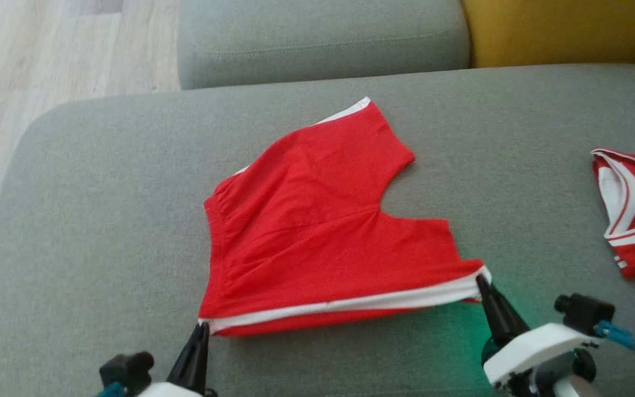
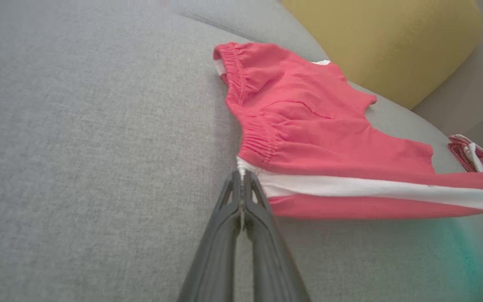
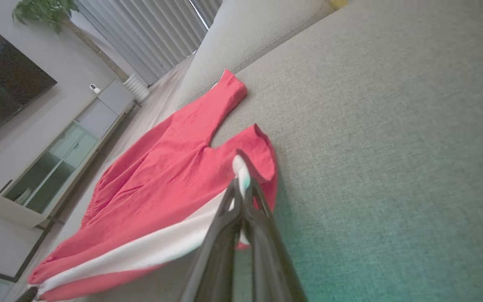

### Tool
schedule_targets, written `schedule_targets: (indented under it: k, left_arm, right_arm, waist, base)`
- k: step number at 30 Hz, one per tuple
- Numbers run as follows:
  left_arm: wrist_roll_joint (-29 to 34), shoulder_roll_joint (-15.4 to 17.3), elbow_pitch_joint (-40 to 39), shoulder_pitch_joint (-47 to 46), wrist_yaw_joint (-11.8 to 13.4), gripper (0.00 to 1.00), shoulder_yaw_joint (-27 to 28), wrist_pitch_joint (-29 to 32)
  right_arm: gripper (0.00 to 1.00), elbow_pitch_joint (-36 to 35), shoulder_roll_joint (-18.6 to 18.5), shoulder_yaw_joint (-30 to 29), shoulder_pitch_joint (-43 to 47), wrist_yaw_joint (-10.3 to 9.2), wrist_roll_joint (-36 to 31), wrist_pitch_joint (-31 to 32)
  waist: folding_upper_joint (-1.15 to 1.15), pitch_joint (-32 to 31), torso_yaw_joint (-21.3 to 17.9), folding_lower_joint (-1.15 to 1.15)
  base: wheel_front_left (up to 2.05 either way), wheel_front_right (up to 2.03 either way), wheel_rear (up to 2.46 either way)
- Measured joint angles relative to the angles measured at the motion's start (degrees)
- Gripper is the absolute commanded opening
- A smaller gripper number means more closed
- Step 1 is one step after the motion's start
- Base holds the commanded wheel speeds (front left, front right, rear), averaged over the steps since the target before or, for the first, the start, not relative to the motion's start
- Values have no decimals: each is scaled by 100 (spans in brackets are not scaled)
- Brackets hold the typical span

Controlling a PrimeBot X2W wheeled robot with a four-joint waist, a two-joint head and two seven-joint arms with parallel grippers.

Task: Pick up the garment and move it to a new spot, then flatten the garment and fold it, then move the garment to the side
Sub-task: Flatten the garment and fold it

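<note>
Garment (image 1: 317, 220): red shorts, gripped at two corners of the near edge. The left gripper (image 1: 203, 326) has its fingers pressed together on the white-trimmed corner at the waistband end; the left wrist view confirms the jaws meeting on cloth at the tip (image 2: 241, 173). The right gripper (image 1: 480, 279) is likewise clamped on the corner at the leg-hem end, and white fabric shows pinched between its fingers in the right wrist view (image 3: 240, 178).

The white stripe (image 1: 350, 303) runs straight from one gripper to the other, with a red fold showing below it. Beyond the stripe the shorts lie spread on the grey sofa seat (image 1: 102, 193), waistband towards the robot's left, both legs towards the right and far side, with light creasing across the panel.

A green glow (image 1: 455, 325) falls on the seat beside the right gripper. A second red and white garment (image 1: 634, 209) lies well apart at the right edge of the seat. Behind are a grey back cushion (image 1: 323, 38) and a yellow cushion (image 1: 560, 27); wooden floor (image 1: 47, 55) lies to the left.
</note>
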Motion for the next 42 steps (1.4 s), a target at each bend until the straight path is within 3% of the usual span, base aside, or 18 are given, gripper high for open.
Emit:
schedule_targets:
  k: [5,14,23,32,41,42]
  left_arm:
    - [52,12,-311,-201,5,0,-108,0]
    - [-279,9,-625,-1826,5,0,-331,0]
    - [-644,-7,-370,-2895,97,0,-521,-1]
    - [-1012,-24,-102,-3601,210,0,-781,-1]
    - [-989,-33,97,-4172,561,0,-1093,-1]
    - [-995,-33,108,-4189,565,0,-1127,-1]
  right_arm:
    - [0,-33,78,-203,-369,0,-197,-64]
    - [0,255,59,-361,-2478,0,-571,26]
    - [0,1211,30,-312,-4196,0,-877,198]
    - [0,2354,38,-275,-5230,0,-1150,-66]
    - [0,3401,22,-304,-6132,0,-1581,-371]
    - [34,3517,24,-302,-6191,0,-1647,-401]
  waist:
    - [0,236,89,0]
    - [0,950,297,0]
    - [0,1737,623,0]
    - [0,2379,915,0]
    - [-1,2803,1107,1]
    - [0,2827,1123,1]
  base:
    - [0,0,0]
    - [0,0,0]
    - [0,0,0]
    - [0,0,0]
    - [0,0,0]
    - [0,0,0]
